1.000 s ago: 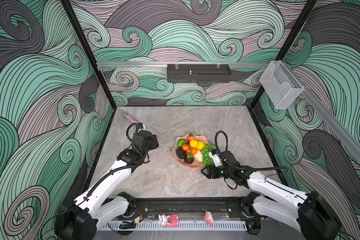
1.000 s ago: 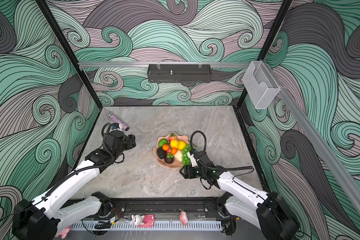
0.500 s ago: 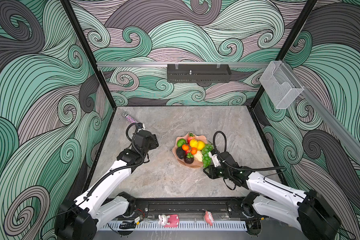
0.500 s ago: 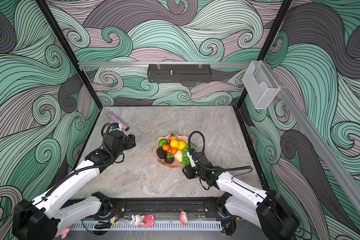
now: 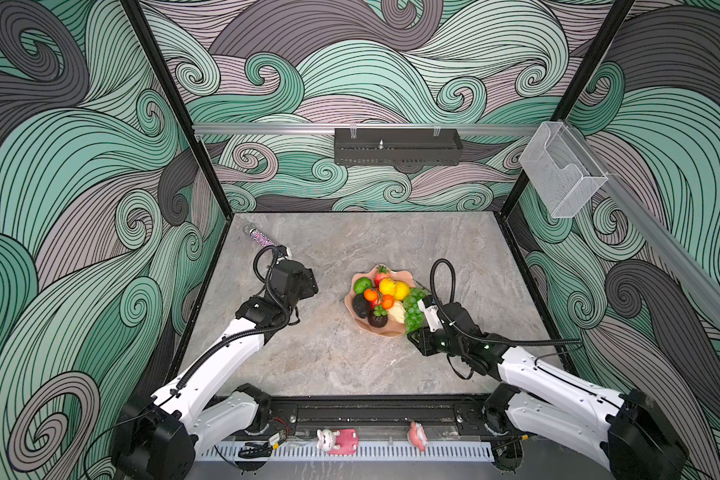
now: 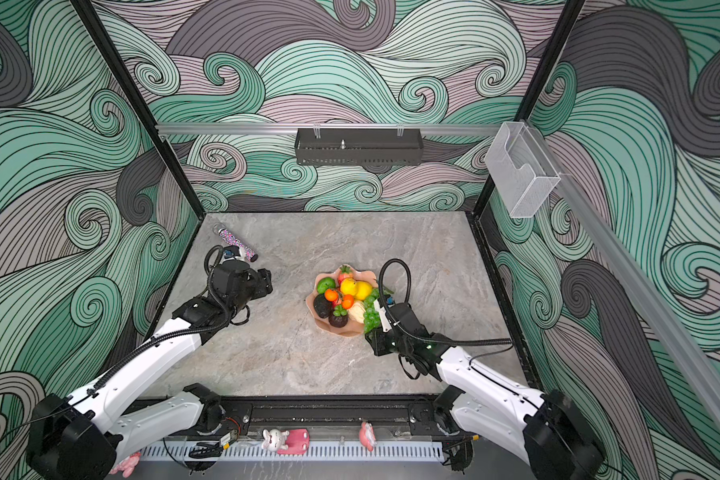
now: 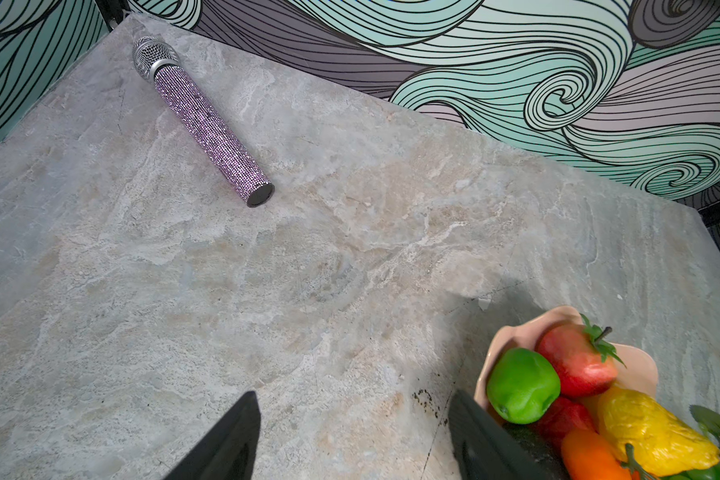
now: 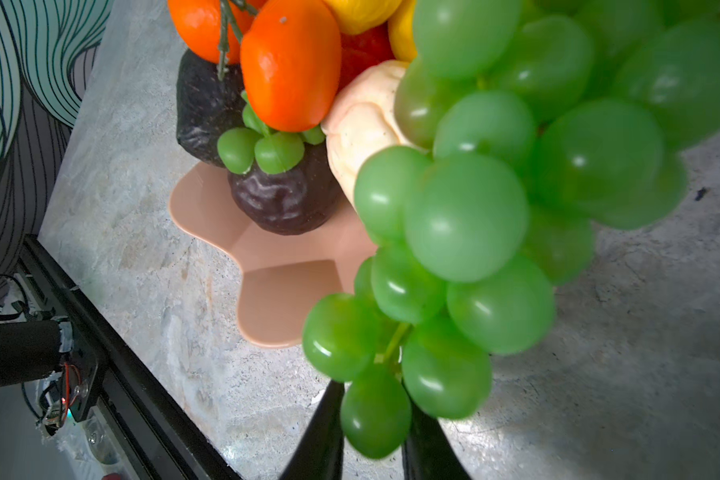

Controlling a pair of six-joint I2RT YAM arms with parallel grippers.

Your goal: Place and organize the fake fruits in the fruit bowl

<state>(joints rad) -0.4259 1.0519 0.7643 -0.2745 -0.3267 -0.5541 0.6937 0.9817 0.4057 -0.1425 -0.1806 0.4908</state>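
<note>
While your right gripper pinched the lowest grape of the green grape bunch between nearly closed jaws, the bunch lay draped over the 4 o'clock edge of the salmon-pink fruit bowl, its upper grapes against the cream pear and its tail seemingly outside the scalloped rim. The bowl sat near the middle of the marble tabletop, a little toward 3 o'clock. It already carried the strawberry, green lime, lemons, oranges, avocado and mangosteen. No loose fruit showed on the table, so you were on the tidying step, and I judged the task close to done. Your left gripper stood empty at the bowl's 9 o'clock, jaws wide apart. The sparkly purple microphone lay apart near the table's 11 o'clock corner and needed no handling. Your next move called for lifting the bunch's tail and swinging it inward toward 10 o'clock, onto the pile, then releasing low so the grapes would not drag the pear or slide back over the rim.
</note>
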